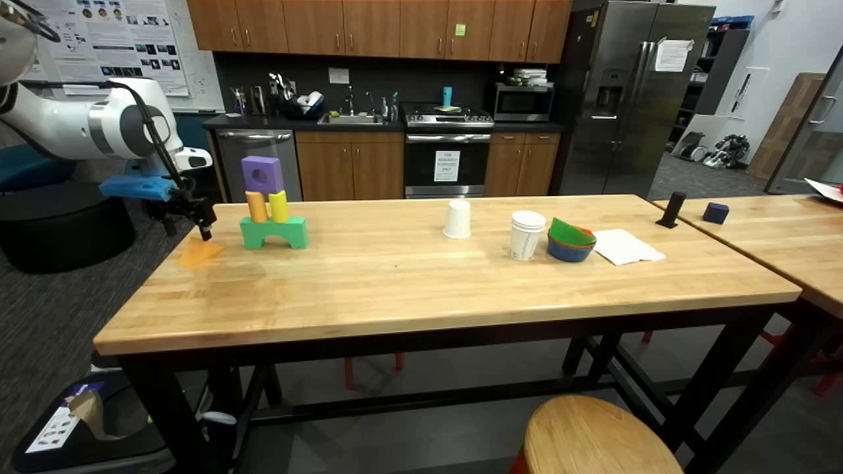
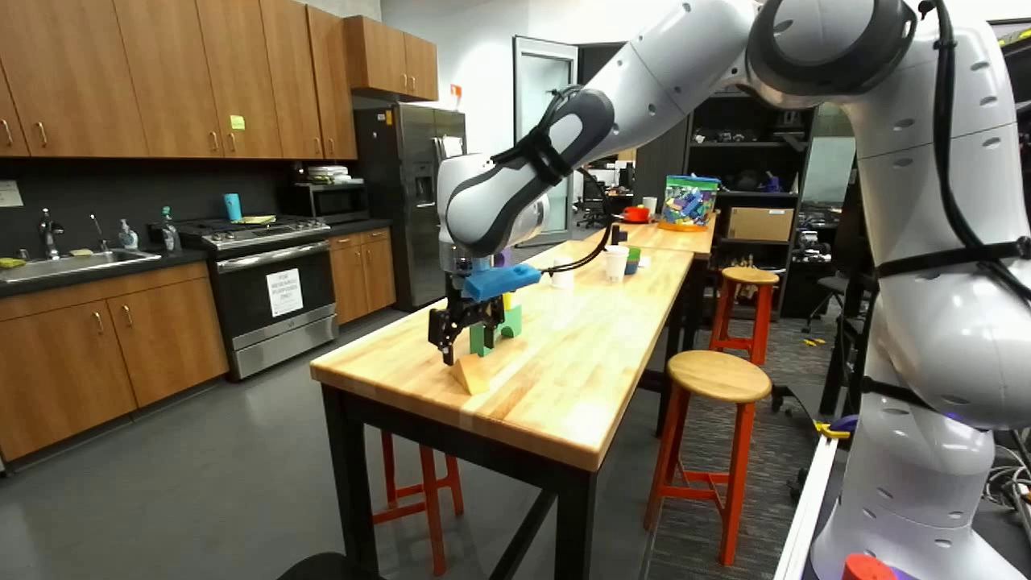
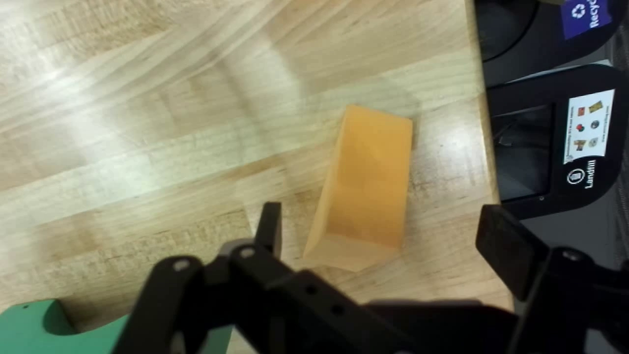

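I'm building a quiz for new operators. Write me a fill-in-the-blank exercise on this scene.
1. Near the orange triangular block, the gripper is not shut but ____.
2. The purple block rests on an orange cylinder and a ____ cylinder.
3. Both cylinders stand on an arch-shaped block coloured ____.
4. Beside the stacked white cups, the lowest bowl is ____.

Missing words: open; yellow; green; blue.
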